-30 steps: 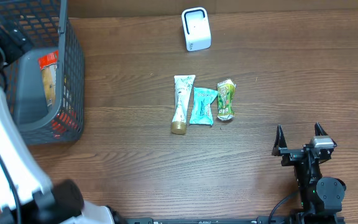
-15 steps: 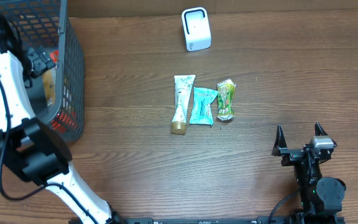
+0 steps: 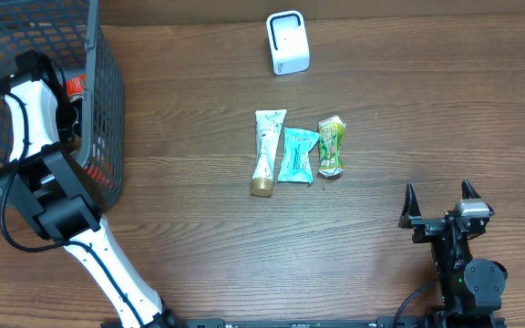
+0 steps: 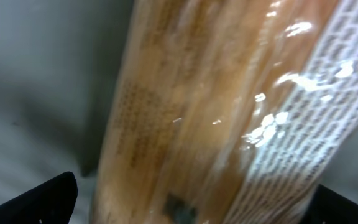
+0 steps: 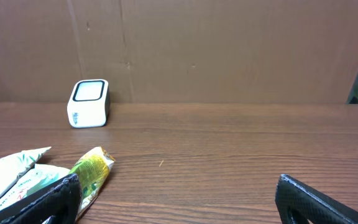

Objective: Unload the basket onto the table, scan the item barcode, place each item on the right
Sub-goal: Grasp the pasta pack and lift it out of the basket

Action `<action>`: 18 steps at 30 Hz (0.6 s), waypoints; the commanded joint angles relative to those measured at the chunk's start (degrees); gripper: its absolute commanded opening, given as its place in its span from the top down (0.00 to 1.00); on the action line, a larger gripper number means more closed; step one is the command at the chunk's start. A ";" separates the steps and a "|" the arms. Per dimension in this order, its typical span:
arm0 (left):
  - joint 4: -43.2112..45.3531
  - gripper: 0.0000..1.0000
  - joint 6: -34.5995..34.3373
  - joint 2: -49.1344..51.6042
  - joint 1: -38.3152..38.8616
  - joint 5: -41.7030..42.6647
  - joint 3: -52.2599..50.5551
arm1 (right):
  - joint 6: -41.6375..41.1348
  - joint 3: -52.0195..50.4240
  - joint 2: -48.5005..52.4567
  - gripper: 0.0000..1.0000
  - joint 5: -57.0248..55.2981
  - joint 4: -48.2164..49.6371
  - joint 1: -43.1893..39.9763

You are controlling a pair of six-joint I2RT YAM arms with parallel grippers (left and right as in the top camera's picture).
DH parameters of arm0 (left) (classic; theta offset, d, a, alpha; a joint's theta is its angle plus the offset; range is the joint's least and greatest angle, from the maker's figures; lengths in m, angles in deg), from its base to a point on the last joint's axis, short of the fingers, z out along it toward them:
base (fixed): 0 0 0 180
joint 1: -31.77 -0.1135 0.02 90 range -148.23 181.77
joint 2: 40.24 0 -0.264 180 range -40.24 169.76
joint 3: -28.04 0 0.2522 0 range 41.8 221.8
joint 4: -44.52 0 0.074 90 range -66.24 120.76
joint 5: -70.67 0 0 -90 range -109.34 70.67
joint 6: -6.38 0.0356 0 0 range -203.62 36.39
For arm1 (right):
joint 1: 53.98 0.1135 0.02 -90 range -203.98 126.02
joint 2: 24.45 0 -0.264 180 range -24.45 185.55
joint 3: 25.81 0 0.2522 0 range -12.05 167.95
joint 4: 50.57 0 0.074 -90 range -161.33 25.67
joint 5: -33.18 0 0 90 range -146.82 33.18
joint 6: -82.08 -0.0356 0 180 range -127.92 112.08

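Left wrist: blurry tan wrapped package (image 4: 185, 112) with a white printed label lies in the basket (image 3: 108, 118). Left fingers (image 4: 45, 199) spread wide either side of it, not clamped. Red item (image 3: 76, 85) in the basket mostly hidden by the arm. Right fingers (image 3: 409, 205) wide apart, empty, over the surface (image 3: 199, 228).

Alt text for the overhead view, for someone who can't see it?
The left arm reaches into the mesh basket at left. Mid-table, a tube, teal packet and green packet lie side by side below a white scanner; the right hand sits open, lower right.
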 commanded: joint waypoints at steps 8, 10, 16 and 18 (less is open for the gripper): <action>-0.63 0.96 1.18 2.93 0.24 -0.57 -0.90 | 0.26 -0.59 -0.57 0.00 -0.52 0.31 -0.17; -1.09 0.96 1.16 2.51 0.09 -0.57 -0.28 | 0.26 -0.59 -0.57 0.00 -0.50 0.31 -0.17; -5.81 0.96 0.90 -1.60 -0.37 -0.74 7.85 | 0.26 -0.59 -0.57 0.00 -0.52 0.31 -0.17; -7.76 0.96 -0.98 -4.11 -0.50 -0.59 12.37 | 0.26 -0.59 -0.57 0.00 -0.52 0.31 -0.17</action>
